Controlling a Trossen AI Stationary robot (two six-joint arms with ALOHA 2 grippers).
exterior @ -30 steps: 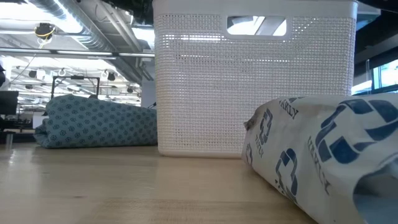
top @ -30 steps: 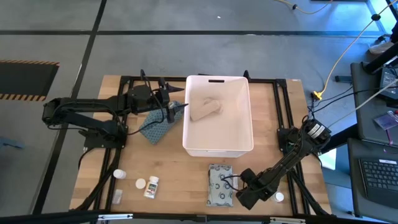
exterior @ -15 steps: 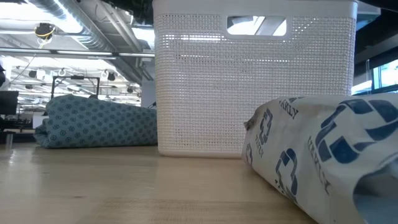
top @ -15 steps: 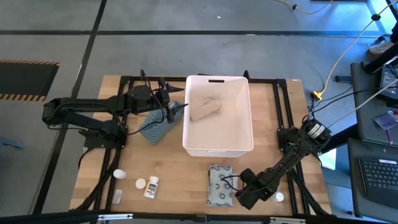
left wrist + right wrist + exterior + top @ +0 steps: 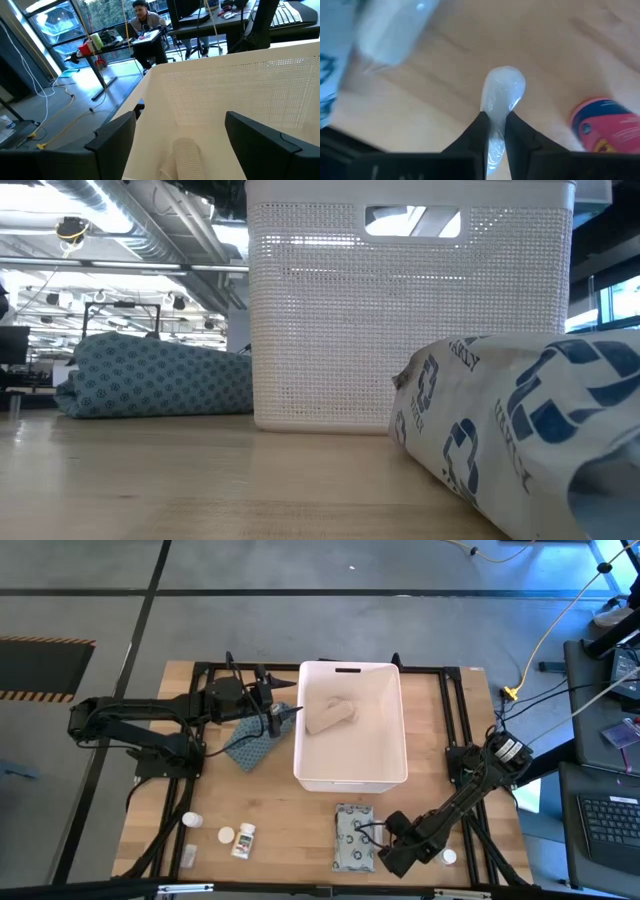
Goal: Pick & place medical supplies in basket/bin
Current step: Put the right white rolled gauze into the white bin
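The white tub [image 5: 350, 772] stands mid-table with the beige bandage roll [image 5: 330, 716] lying inside it, also seen in the left wrist view as the roll [image 5: 187, 152]. My left gripper [image 5: 291, 712] is open at the tub's left rim, pointing into it. The grey-white patterned soft pack [image 5: 353, 837] lies flat near the table's near edge and fills the right of the low view as the pack [image 5: 520, 430]. My right gripper [image 5: 384, 856] is low at the pack's near right corner, shut on a clear plastic bit. Small white bottles [image 5: 243, 839] lie at the near left. My right gripper pinches a thin, translucent plastic-wrapped item [image 5: 502, 92] between its two fingers; the item sticks out past the fingertips [image 5: 481, 131]. It seems to be separate from the soft pack. The pack itself lies on the table.
A blue patterned soft pack [image 5: 250, 746] lies left of the tub, under my left arm. A red-labelled bottle [image 5: 602, 125] lies close to my right gripper, with a white cap [image 5: 449, 856] on the table's near right. Black frame rails run along both table sides.
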